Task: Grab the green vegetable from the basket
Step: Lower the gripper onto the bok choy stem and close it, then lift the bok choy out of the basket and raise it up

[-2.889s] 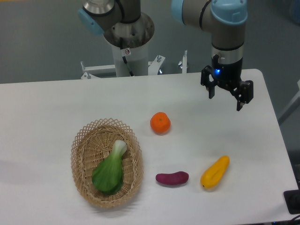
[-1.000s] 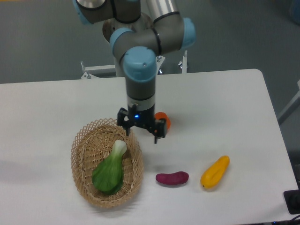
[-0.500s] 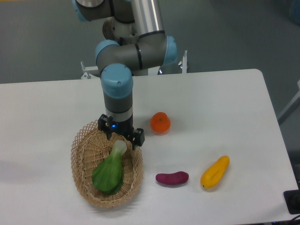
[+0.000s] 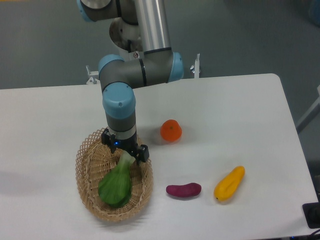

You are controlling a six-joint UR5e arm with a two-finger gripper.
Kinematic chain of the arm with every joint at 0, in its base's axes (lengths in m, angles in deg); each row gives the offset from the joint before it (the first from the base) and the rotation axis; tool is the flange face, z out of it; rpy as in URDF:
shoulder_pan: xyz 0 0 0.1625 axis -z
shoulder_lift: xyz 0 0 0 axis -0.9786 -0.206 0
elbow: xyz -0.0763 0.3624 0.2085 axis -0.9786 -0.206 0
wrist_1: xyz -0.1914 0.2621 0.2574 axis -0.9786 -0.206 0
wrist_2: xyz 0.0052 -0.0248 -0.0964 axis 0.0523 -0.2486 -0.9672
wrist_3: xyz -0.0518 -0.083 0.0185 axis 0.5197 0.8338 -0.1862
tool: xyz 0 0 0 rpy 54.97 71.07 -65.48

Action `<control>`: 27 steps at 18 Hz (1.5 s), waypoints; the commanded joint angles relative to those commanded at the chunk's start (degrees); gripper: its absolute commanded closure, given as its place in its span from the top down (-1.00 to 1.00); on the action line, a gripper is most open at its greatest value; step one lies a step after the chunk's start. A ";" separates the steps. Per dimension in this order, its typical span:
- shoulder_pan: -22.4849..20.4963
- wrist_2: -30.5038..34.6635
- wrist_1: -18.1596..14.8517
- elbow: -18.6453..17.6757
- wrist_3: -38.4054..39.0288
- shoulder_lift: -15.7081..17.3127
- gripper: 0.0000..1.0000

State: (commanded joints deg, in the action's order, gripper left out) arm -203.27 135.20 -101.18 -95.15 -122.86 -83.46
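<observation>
The green vegetable lies inside the basket, dark leaves toward the front and its pale stalk pointing up toward the gripper. My gripper hangs over the basket's back half, directly above the stalk end, its jaws spread wide on either side of the stalk tip. Nothing is clamped between the fingers. The stalk's very tip is partly hidden by the gripper body.
An orange fruit sits on the white table right of the basket. A purple sweet-potato piece and a yellow elongated fruit lie at the front right. The arm's base stands at the table's back edge.
The arm has swung from the right rear of the table leftward to the basket, and in the last half second shifted slightly left and lower over the vegetable's stalk.
</observation>
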 joint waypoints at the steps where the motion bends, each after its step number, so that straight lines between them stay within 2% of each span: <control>1: 0.00 0.00 0.00 0.09 0.09 -0.09 0.94; 5: 0.00 0.00 0.35 0.17 0.00 -0.26 0.29; 8: 0.00 0.00 0.53 0.18 -0.17 -0.09 -0.04; 13: 0.00 -0.09 0.62 0.26 -0.44 0.35 -0.14; 18: -0.17 -0.09 0.62 1.49 -0.88 1.31 -0.14; 22: -0.79 -0.44 0.09 3.34 -2.19 4.12 -0.14; 27: -4.38 -1.23 -0.61 5.01 -6.50 7.11 -0.14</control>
State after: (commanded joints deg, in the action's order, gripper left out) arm -207.65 133.97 -101.80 -90.14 -129.35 -76.35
